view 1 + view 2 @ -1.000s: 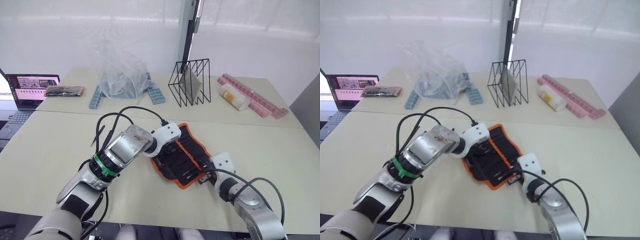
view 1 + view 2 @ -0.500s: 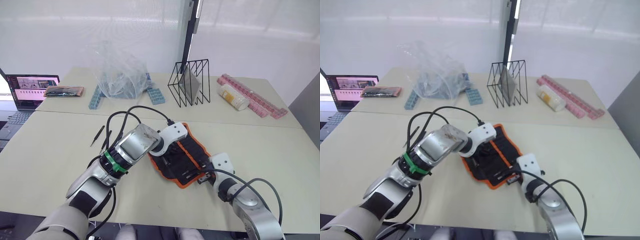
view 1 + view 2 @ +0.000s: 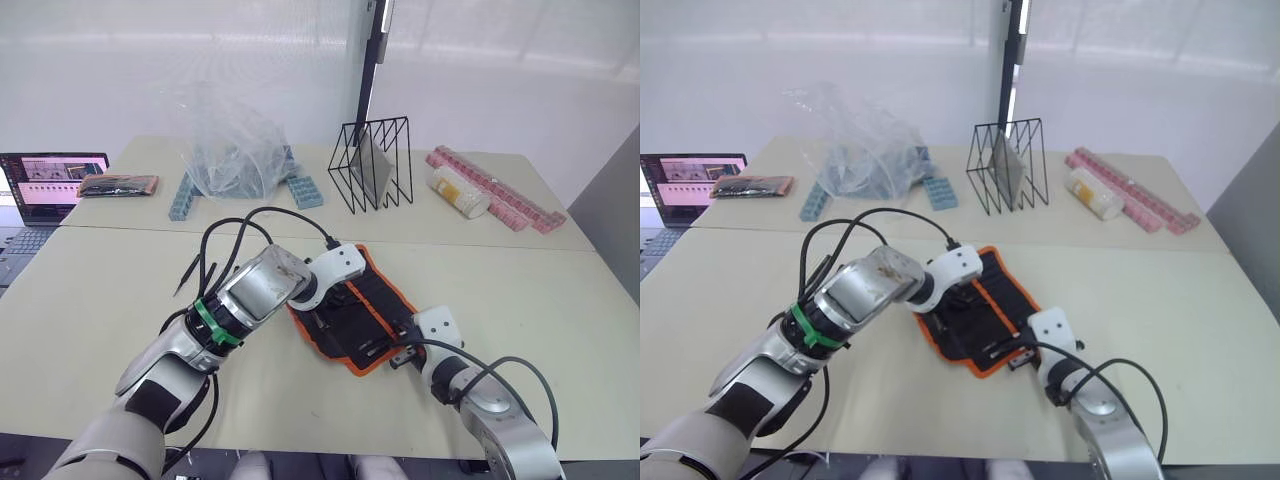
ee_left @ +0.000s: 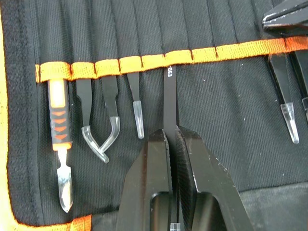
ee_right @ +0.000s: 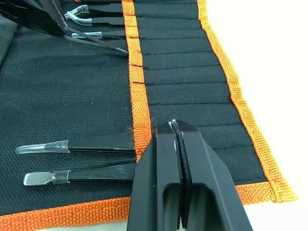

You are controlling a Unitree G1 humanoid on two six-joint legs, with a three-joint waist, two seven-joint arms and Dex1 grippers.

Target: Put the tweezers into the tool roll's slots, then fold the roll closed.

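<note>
Left gripper (image 4: pixel 174 137): both black fingers clamped on a slim black metal tweezer (image 4: pixel 169 96), which runs up from between them so that its far end sits under the orange strip (image 4: pixel 159 61) bordering the row of slots (image 4: pixel 144 29). Beside it in the same row: an orange-handled tool (image 4: pixel 58 125) and three more black tweezers with clear tip caps. All of this lies on the black fabric tool roll with orange edging (image 3: pixel 352 312), spread open on the pale table (image 3: pixel 100 300). Right gripper (image 5: pixel 179 139): fingers pressed together with nothing between them, tips resting at the roll's orange strip, just beside two slotted tweezers (image 5: pixel 82 143) with clear caps. Two loose tweezers (image 3: pixel 190 273) lie on the table left of the roll.
</note>
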